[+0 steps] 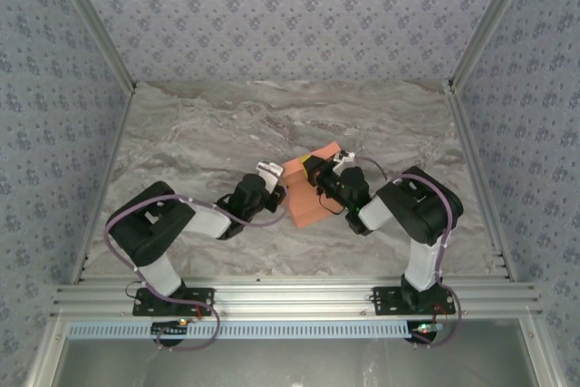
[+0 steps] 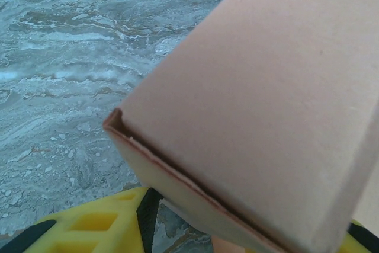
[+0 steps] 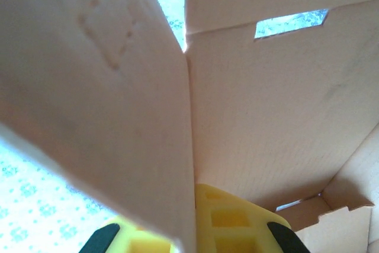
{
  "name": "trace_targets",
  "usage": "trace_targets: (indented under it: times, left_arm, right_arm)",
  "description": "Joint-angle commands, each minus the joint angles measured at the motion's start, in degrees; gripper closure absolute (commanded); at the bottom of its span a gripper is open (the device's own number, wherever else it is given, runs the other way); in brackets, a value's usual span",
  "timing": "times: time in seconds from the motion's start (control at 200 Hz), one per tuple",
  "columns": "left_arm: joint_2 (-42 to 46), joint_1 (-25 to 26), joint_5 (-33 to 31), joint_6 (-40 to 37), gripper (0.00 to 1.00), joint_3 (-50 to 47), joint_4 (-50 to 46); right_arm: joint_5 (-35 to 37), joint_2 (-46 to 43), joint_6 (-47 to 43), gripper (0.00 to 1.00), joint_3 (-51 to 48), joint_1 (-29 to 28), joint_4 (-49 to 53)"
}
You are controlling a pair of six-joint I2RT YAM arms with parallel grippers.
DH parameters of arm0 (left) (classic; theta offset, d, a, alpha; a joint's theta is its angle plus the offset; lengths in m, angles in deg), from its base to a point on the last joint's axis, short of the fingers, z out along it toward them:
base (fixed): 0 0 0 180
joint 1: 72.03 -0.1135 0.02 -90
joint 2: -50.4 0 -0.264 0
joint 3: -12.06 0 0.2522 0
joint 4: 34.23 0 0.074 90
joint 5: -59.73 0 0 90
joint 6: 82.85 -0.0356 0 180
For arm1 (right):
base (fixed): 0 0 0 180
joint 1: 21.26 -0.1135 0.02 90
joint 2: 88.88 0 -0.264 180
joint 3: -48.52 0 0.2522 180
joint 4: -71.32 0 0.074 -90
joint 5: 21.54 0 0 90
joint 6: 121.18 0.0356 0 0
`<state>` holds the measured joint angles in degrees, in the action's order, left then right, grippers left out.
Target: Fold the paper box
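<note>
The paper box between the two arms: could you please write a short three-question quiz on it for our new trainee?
1. True or false: the paper box lies flat on the table, well apart from the left gripper and the right gripper.
2. Multiple choice: in the right wrist view, what stands between the right gripper's fingers? A) a panel of the paper box B) a cable C) a pen
3. Short answer: what colour are the fingers in both wrist views?

Key: 1 false, since both grippers are at the box; 2 A; 3 yellow.
</note>
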<state>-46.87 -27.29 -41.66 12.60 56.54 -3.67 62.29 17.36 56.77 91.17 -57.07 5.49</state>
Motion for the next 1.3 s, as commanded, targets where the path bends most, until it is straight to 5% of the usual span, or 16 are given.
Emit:
trace_targets:
  times: [0.0,0.445,0.859,1.074,1.294]
  left_arm:
    - [-1.3,-0.53,-2.82,0.24,0.57,3.58,2.84]
    - [-4.91,-0.84,-11.14,0.73,0.66,6.9,2.49]
    - [-6.26,-2.86,-8.97,2.92,0.88,7.86,1.61]
    - [-5.38,-4.89,-5.07,2.72,0.93,7.86,0.26]
    - [-5.29,-7.26,0.85,1.23,0.93,7.77,-0.28]
  right_arm:
    - [0.33,0.21,2.95,1.0,-1.2,-2.62,1.38]
    - [10.9,-0.09,7.55,0.97,-3.78,-7.18,3.38]
    - [9.48,-7.67,4.73,0.63,-6.86,-7.71,7.22]
    - [7.27,-23.17,-0.2,0.48,-9.41,-7.91,23.19]
    - [14.41,-49.8,-11.55,0.34,-8.84,-12.72,57.19]
